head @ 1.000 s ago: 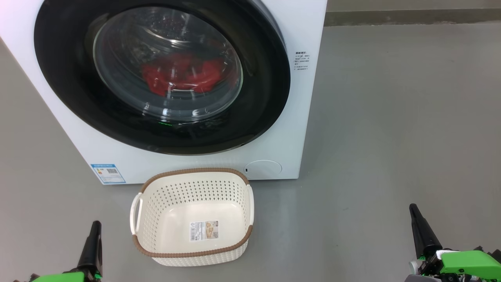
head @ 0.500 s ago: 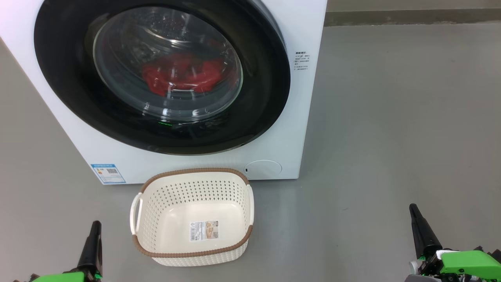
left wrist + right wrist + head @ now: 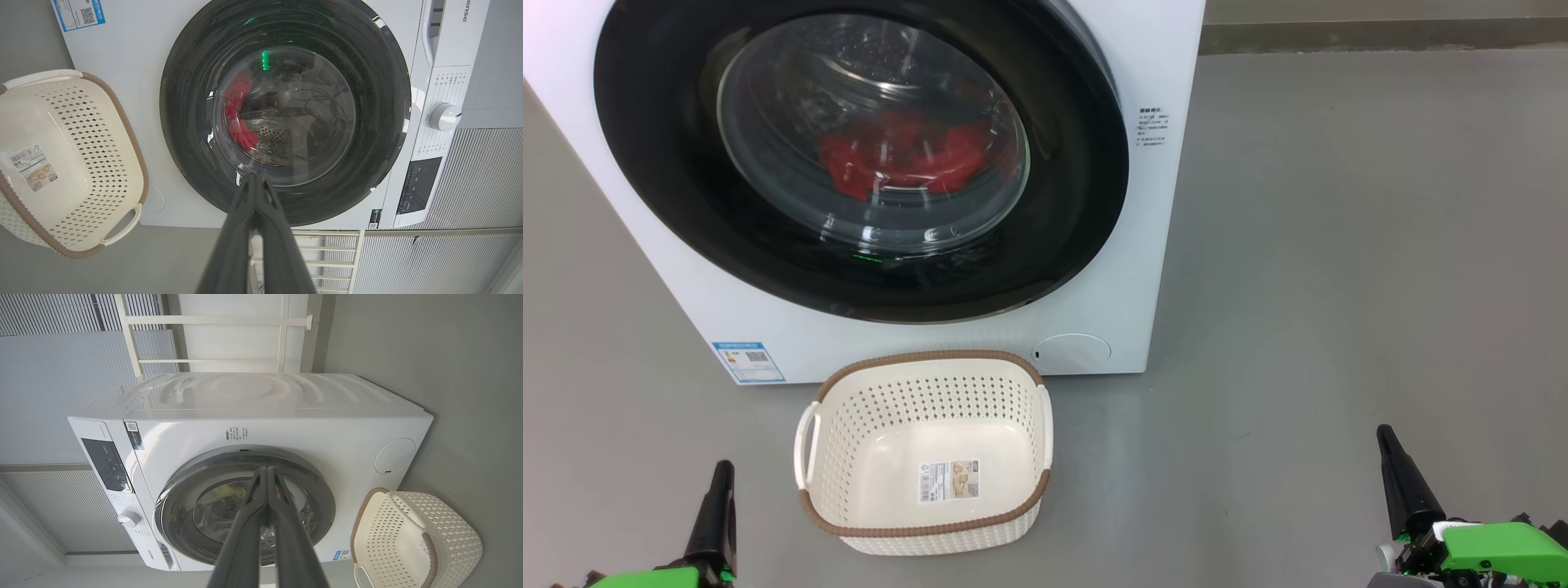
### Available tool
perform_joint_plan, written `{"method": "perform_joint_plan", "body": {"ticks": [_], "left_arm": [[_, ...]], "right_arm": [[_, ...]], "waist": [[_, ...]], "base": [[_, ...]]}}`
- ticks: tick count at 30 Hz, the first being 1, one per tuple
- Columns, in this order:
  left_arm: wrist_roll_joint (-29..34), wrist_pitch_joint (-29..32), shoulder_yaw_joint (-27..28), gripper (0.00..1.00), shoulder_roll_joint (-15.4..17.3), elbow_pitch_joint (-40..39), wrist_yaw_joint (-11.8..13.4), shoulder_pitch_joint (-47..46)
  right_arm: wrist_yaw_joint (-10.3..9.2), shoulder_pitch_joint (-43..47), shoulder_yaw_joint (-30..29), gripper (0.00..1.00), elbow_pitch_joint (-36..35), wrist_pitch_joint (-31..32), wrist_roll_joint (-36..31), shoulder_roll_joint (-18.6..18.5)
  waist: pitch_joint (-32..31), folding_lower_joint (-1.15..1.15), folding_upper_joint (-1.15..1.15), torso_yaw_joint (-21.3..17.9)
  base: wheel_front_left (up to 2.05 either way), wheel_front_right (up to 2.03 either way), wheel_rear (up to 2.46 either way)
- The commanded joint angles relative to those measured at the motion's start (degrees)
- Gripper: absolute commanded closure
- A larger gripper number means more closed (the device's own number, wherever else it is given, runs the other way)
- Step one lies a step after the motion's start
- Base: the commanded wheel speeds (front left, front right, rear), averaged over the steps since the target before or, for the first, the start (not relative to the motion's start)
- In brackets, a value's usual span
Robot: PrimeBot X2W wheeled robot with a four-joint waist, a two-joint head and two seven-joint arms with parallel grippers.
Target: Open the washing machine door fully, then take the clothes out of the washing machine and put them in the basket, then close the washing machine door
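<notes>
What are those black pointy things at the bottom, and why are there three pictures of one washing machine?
The black pointy things are a robot's two grippers, its hands. The left gripper and right gripper are both pinched shut and hold nothing. One picture comes from a camera on the robot's head, looking down. The other two come from cameras on its wrists, looking along the fingers, so the room looks tipped over. On the grey floor stands a white washing machine with its round door closed. Through the glass you see red clothes inside. In front sits an empty cream basket.
</notes>
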Motion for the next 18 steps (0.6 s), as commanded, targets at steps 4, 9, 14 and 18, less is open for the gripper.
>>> {"method": "perform_joint_plan", "body": {"ticks": [4, 9, 14, 18], "left_arm": [[0.2, 0.2, 1.8, 1.0, 0.9, -1.1, -0.6, -2.3], [0.2, 0.2, 1.8, 1.0, 0.9, -1.1, -0.6, -2.3], [0.2, 0.2, 1.8, 1.0, 0.9, -1.1, -0.6, -2.3], [0.2, 0.2, 1.8, 1.0, 0.9, -1.1, -0.6, -2.3]], "right_arm": [[0.53, -2.6, 1.3, 1.0, -1.4, 0.4, -0.6, -0.2], [0.53, -2.6, 1.3, 1.0, -1.4, 0.4, -0.6, -0.2], [0.53, -2.6, 1.3, 1.0, -1.4, 0.4, -0.6, -0.2], [0.53, -2.6, 1.3, 1.0, -1.4, 0.4, -0.6, -0.2]], "waist": [[0.0, 0.0, 0.0, 0.0], [0.0, 0.0, 0.0, 0.0], [0.0, 0.0, 0.0, 0.0], [0.0, 0.0, 0.0, 0.0]], "base": [[0.0, 0.0, 0.0], [0.0, 0.0, 0.0], [0.0, 0.0, 0.0], [0.0, 0.0, 0.0]]}}
